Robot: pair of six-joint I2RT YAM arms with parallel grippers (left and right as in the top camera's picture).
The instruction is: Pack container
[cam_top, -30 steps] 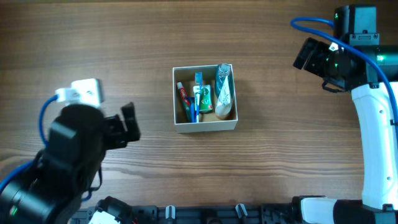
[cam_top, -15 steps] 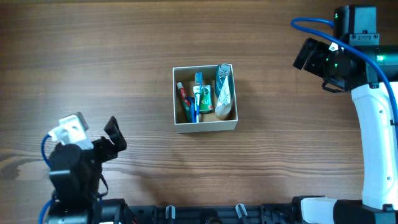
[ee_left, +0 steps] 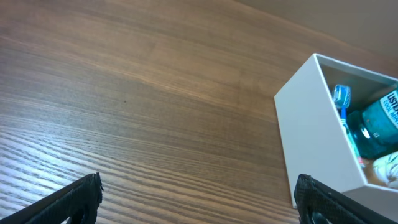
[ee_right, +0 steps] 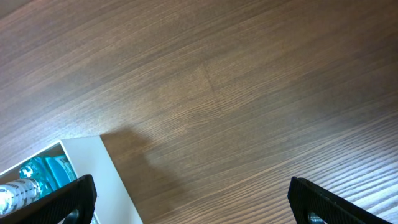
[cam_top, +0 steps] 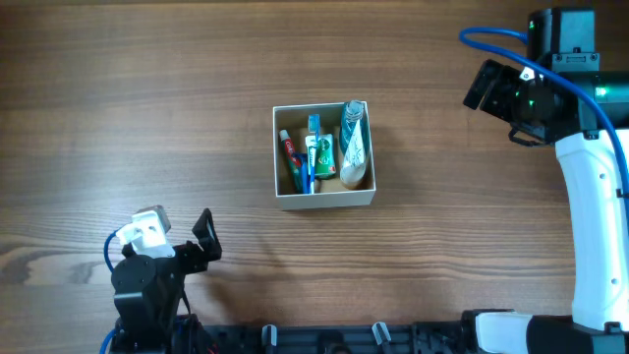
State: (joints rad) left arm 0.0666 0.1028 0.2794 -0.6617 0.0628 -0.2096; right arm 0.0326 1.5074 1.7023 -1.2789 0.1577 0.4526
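Movement over the last second belongs wholly to the left arm. It has drawn back from beside the container (cam_top: 324, 200) to a spot well off its near-left corner, and it now sits folded low there. The left gripper (cam_top: 204, 237) is spread wide with nothing between its fingers, and its wrist view shows bare wood, the box's white wall and some of the items inside. The right arm, well out beyond the container's far-right corner, has not shifted. The right gripper (cam_top: 481, 86) is likewise splayed wide and empty.

The container itself has stayed where it was, its load unchanged. No loose item shows anywhere around it, so I'd judge the packing done or nearly so, with the left arm's retreat looking like a return to rest.

Inside, a teal bottle (ee_left: 373, 124) carries white capitals beginning "LIS", cut off by the edge of the view. A blue toothbrush (ee_left: 341, 99) stands on the left-arm side of that bottle. The red tube (cam_top: 291, 153) and green pack (cam_top: 320, 155) bear printing too small to read from overhead.
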